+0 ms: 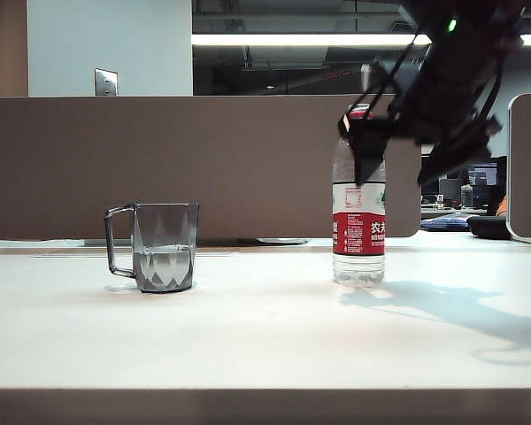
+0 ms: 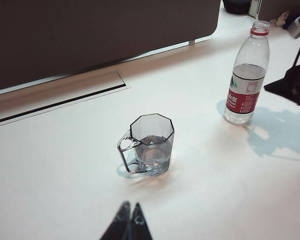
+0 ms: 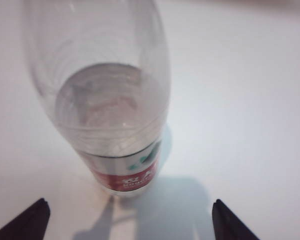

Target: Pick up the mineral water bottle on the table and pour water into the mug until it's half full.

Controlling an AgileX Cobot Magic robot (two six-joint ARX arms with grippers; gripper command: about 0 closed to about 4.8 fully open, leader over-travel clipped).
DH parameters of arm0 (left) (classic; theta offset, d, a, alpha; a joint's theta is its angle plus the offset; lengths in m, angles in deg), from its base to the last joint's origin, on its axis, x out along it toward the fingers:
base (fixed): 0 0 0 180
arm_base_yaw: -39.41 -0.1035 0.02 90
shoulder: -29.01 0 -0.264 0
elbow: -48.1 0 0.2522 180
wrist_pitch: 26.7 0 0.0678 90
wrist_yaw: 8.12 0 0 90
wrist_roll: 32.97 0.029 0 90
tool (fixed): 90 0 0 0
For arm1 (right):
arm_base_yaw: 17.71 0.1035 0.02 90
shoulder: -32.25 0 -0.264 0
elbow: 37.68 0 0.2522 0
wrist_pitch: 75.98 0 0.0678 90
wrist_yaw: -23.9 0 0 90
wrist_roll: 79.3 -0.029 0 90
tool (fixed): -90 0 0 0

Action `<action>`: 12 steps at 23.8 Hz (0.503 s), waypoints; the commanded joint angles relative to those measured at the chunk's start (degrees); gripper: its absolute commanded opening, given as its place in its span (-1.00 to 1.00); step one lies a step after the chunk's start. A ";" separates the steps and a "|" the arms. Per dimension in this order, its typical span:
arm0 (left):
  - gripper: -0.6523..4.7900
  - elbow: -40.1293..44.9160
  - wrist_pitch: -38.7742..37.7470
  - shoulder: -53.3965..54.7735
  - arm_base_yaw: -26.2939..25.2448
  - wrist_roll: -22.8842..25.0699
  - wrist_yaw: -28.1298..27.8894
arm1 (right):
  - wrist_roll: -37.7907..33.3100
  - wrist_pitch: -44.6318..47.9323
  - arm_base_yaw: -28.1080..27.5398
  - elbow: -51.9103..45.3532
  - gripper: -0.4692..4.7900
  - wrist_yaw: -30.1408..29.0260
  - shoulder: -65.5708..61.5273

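The mineral water bottle point(image 1: 358, 221) point(image 2: 246, 82) point(image 3: 110, 100) stands upright and uncapped on the table point(image 1: 265, 345), partly filled with water. My right gripper point(image 1: 403, 164) point(image 3: 129, 204) hangs open by the bottle's upper part, one finger in front of its shoulder, and nothing is gripped. Left of the bottle sits the smoky-grey mug point(image 1: 164, 248) point(image 2: 151, 145), handle to the left, with water point(image 1: 164, 266) in its lower part. My left gripper point(image 2: 130, 206) is shut and empty, high over the table and well away from the mug; the exterior view does not show it.
A brown partition point(image 1: 203, 159) runs along the table's far edge. A long dark slot point(image 2: 60, 102) lies in the tabletop near the partition. Office clutter point(image 1: 473, 212) shows beyond the partition at the right. The grey front edge point(image 1: 265, 407) bounds the table.
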State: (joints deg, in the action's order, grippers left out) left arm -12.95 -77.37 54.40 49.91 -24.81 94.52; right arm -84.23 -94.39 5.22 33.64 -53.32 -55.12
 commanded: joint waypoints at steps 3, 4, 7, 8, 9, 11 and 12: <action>-0.77 -0.42 0.55 -0.07 -0.09 0.17 0.11 | 0.24 -7.23 0.09 0.09 1.00 -0.50 7.89; -0.77 -0.42 0.55 -0.07 -0.09 0.15 0.11 | 0.24 -8.48 0.11 0.04 1.00 -1.27 9.27; -0.77 -0.42 0.55 -0.07 -0.09 -0.15 0.24 | -0.77 -11.56 0.22 -2.14 0.69 -3.28 17.44; -0.77 -0.42 0.59 -0.09 -0.09 -0.94 0.24 | -1.14 -12.63 0.22 -3.76 0.34 -4.55 21.77; -0.77 -0.42 0.59 -0.09 -0.09 -1.53 0.24 | -1.36 -13.75 0.20 -4.74 0.15 -5.01 24.76; -0.78 -0.42 0.57 -0.09 -0.09 -2.75 0.31 | -1.57 -16.13 0.20 -6.05 0.01 -5.05 29.77; -0.78 -0.42 0.55 -0.09 -0.09 -2.89 0.55 | -1.55 -17.77 0.20 -6.58 -0.07 -5.03 32.85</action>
State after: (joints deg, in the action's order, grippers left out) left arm -12.95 -77.37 54.40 49.91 -26.71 94.54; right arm -85.25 -110.85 5.38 27.11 -58.06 -24.90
